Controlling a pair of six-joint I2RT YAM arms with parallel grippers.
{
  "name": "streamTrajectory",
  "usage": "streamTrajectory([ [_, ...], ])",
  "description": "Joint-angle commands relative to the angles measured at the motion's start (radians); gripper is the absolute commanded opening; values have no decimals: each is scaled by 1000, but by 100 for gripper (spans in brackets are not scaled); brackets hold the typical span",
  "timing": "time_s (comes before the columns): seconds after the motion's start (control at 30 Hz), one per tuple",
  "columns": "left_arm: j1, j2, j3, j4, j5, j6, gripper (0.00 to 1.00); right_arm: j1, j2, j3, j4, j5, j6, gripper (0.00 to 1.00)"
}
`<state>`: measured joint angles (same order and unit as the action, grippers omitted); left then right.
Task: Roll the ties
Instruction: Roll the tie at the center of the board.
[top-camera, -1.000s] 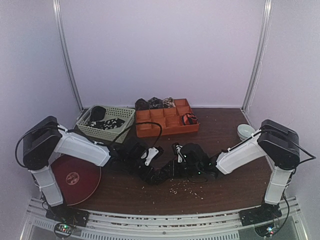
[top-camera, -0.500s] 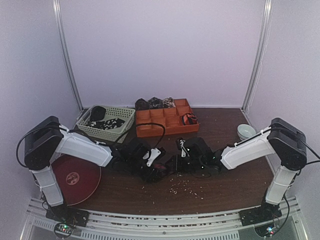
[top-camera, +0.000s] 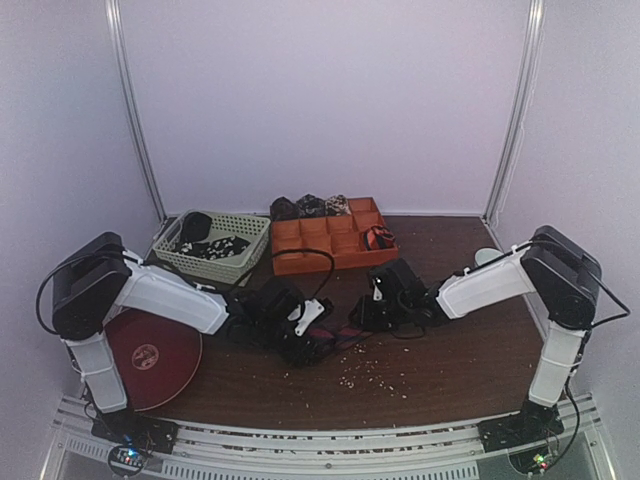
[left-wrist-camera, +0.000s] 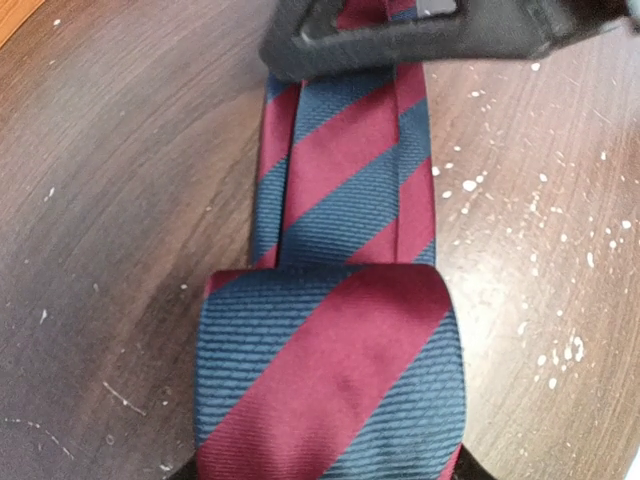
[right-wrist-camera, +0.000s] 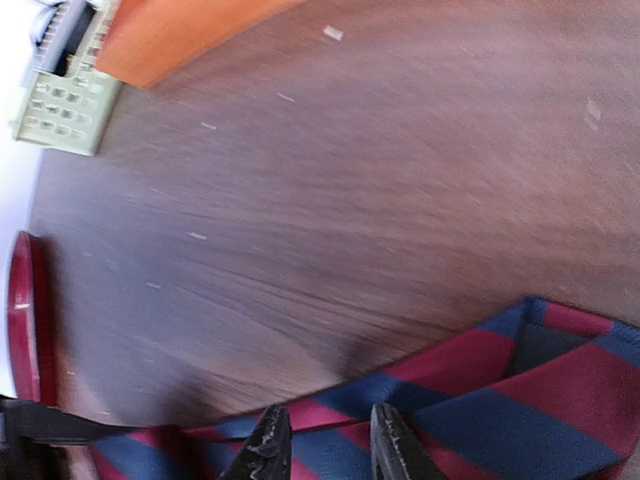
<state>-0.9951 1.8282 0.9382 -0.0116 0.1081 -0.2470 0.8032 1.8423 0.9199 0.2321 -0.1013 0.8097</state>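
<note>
A red-and-blue striped tie (top-camera: 338, 335) lies on the brown table between my two grippers. In the left wrist view its near end is a flat coil (left-wrist-camera: 330, 370), and a folded strip (left-wrist-camera: 340, 160) runs away from it. My left gripper (top-camera: 312, 338) is closing on the coil; only the dark finger corners show at the bottom edge (left-wrist-camera: 328, 474). My right gripper (top-camera: 368, 316) sits across the strip's far part (left-wrist-camera: 400, 40). Its fingertips (right-wrist-camera: 390, 445) stand narrowly apart on the striped fabric (right-wrist-camera: 520, 400), gripper midpoint (right-wrist-camera: 328, 448).
An orange compartmented tray (top-camera: 300, 262) stands at the back with a red-black coil (top-camera: 378, 238) inside and dark coils (top-camera: 310, 206) behind it. A pale green basket (top-camera: 250, 222) holds dark ties. A red round plate (top-camera: 150, 355) lies left, a white bowl (top-camera: 490, 262) right. Pale crumbs (top-camera: 370, 372) dot the table.
My left gripper is closing from wide open onto the coil. The right arm has drawn back and to the right, stretching the strip out from the coil.
</note>
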Motion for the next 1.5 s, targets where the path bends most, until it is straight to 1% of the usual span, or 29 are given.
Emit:
streamTrajectory([
  [0.0, -11, 29, 39, -19, 44, 43, 48, -17, -41, -81, -78, 52, 0, 29],
  [0.2, -32, 51, 73, -31, 159, 115, 42, -19, -130, -221, -64, 91, 34, 28],
  [0.33, -44, 74, 90, -51, 213, 154, 40, -19, -188, -277, -43, 102, 52, 28],
  [0.47, -61, 86, 104, -62, 208, 169, 39, -8, -239, -286, -5, 57, 55, 29],
  [0.6, -70, 90, 106, -61, 186, 172, 39, 36, -299, -288, 75, -7, 65, 34],
  [0.8, -76, 92, 102, -61, 153, 171, 41, 94, -257, -309, 231, -115, 137, 37],
  [0.87, -77, 90, 98, -57, 143, 168, 44, 114, -235, -319, 291, -142, 168, 37],
  [1.03, -81, 81, 94, -54, 126, 167, 47, 155, -180, -310, 358, -173, 206, 37],
  [1.1, -82, 69, 86, -44, 115, 167, 51, 167, -161, -302, 346, -167, 209, 35],
  [1.23, -82, 19, 61, -35, 52, 152, 62, 186, -157, -307, 303, -125, 213, 30],
  [1.3, -82, -17, 43, -33, 23, 137, 67, 199, -161, -310, 291, -110, 211, 29],
  [1.47, -82, -113, -38, -9, -2, 72, 72, 219, -177, -317, 267, -71, 199, 30],
])
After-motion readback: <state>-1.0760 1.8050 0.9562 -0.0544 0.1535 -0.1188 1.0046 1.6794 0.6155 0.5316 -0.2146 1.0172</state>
